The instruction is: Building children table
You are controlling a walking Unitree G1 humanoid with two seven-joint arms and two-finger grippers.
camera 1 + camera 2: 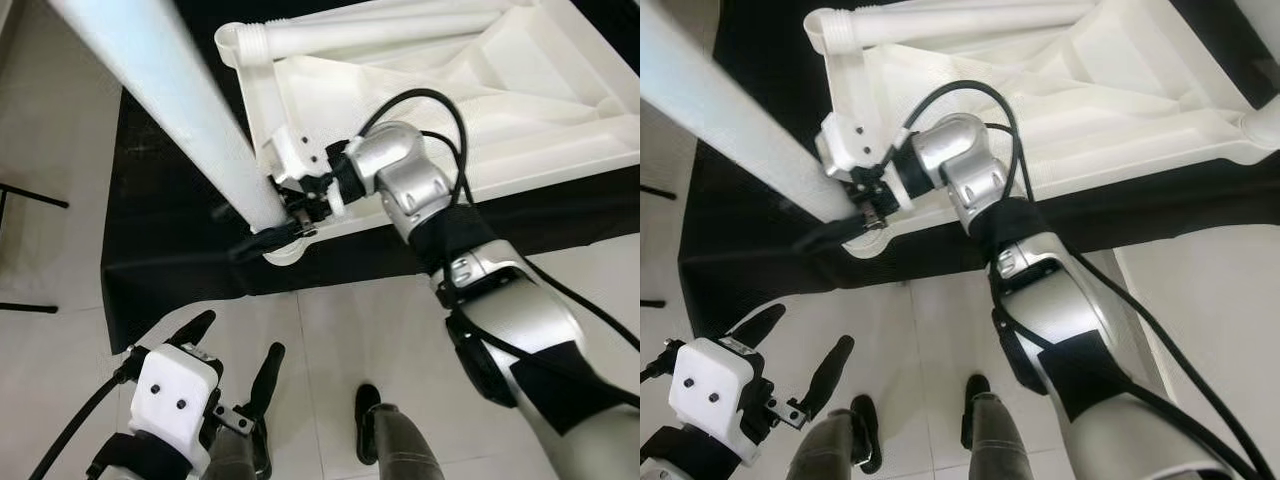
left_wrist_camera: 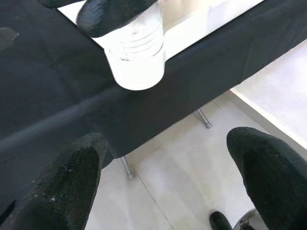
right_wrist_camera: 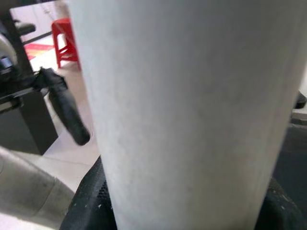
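The table top [image 1: 520,120] is lying upside down on a surface draped in black cloth [image 1: 160,260], and a white leg [image 1: 170,95] is standing tilted in its near corner socket [image 1: 285,248]. The right gripper [image 1: 275,235] is clamping the leg just above that socket. The tilt is the risk: if the thread is sitting crooked, turning it could cross-thread or jam it, and letting go early could let the long leg tip out toward the floor. The left gripper [image 1: 235,365] is hanging low over the tiled floor, fingers spread and holding nothing. A second leg [image 1: 380,35] is lying along the far edge of the top. The robot's own feet [image 1: 368,420] are standing close below.
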